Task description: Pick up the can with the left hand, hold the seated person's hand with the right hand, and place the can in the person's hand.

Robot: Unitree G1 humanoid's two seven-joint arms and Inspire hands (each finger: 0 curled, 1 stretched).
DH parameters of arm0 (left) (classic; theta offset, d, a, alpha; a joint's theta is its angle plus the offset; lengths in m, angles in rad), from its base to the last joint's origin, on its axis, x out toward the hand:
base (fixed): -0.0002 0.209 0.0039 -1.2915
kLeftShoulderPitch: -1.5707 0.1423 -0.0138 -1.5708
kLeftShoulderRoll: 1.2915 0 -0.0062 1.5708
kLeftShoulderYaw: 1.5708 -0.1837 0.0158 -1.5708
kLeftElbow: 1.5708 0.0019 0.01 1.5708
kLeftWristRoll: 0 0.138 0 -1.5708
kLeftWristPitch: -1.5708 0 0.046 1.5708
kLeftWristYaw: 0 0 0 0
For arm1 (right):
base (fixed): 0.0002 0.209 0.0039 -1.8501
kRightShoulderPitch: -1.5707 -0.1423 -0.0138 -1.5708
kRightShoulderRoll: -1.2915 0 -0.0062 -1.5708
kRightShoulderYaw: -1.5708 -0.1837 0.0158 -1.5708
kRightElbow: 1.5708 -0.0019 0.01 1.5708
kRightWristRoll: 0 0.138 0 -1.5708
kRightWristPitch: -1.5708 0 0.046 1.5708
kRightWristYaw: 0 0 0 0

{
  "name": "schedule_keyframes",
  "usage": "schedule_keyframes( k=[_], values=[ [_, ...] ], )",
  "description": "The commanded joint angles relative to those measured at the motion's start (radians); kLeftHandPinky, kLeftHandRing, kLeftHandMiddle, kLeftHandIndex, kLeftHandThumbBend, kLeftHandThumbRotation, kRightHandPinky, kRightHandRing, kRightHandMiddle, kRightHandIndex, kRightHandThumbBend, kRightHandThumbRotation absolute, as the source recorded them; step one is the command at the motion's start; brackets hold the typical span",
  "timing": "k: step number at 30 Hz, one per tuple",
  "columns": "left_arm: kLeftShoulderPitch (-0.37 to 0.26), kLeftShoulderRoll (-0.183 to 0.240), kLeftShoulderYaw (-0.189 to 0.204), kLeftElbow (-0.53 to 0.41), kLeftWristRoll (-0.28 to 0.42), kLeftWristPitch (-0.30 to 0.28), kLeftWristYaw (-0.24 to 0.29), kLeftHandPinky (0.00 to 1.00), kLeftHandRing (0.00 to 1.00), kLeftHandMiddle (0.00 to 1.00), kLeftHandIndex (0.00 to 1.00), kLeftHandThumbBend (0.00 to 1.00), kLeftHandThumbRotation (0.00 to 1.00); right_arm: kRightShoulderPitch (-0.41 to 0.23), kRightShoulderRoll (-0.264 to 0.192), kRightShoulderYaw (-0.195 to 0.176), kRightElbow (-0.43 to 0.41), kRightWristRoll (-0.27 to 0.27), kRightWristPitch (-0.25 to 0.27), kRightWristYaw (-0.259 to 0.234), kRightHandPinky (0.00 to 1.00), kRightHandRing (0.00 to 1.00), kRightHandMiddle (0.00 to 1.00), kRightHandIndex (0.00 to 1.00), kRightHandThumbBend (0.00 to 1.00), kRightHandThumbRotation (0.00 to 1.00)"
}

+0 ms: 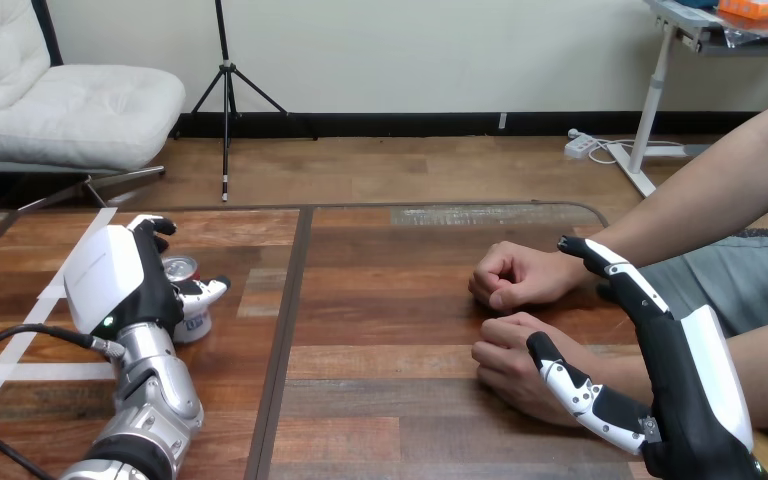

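Observation:
A red-topped can point(181, 268) stands on the wooden table point(400, 300) at the left. My left hand point(120, 280) is wrapped round it, thumb in front and fingers curled behind, hiding most of its body. At the right the person rests two closed fists on the table: the farther hand point(515, 275) and the nearer hand point(508, 358). My right hand point(695, 380) stands open beside them. Its straight fingers reach along the farther wrist and its thumb hovers above the nearer wrist, not curled round it.
A dark seam point(285, 330) runs down the table between the can and the person's fists. White tape stripes point(35, 370) mark the table's left part. The person's forearms come in from the right edge.

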State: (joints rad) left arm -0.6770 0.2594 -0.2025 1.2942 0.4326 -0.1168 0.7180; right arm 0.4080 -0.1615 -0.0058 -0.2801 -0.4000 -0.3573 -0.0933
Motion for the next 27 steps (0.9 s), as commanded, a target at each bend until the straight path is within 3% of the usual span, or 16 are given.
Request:
schedule_keyframes(
  k=[1,11,27],
  values=[
    [-0.038,0.0,0.006,0.002,-0.003,-0.028,0.009,0.57,0.59,0.61,0.68,0.72,0.01,-0.03,-0.005,0.001,-0.052,0.005,-0.017,0.001,0.85,0.9,0.89,0.85,0.46,0.0],
    [-0.032,0.006,0.005,0.004,0.006,-0.039,0.017,0.51,0.5,0.5,0.62,0.67,0.0,-0.034,-0.006,0.0,-0.044,0.006,-0.025,-0.003,0.85,0.89,0.89,0.84,0.46,0.0],
    [-0.019,0.003,0.015,0.002,0.001,-0.06,0.033,0.49,0.48,0.48,0.58,0.68,0.0,-0.034,-0.008,-0.002,-0.045,0.009,-0.026,-0.001,0.85,0.9,0.89,0.84,0.46,0.0]
  ],
)
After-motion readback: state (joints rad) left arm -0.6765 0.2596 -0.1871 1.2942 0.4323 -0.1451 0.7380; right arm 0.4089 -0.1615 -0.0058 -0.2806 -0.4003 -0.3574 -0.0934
